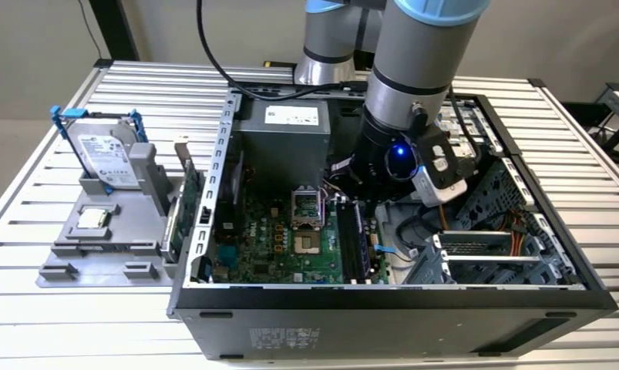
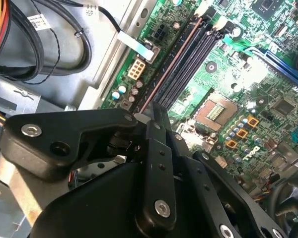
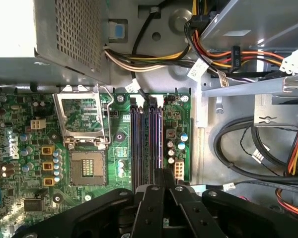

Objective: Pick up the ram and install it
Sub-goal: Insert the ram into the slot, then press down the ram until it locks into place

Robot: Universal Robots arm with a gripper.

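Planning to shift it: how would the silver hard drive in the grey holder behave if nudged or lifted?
The hard drive looks like a rigid metal box, so probably stiff and heavy for its size. It stands on edge in the grey holder, so a sideways nudge might tip it. Its blue handles probably offer surer grip.

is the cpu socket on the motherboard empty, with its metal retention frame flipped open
Yes: in the first wrist view the CPU socket lies bare and its metal frame is swung up, beside the black memory slots.
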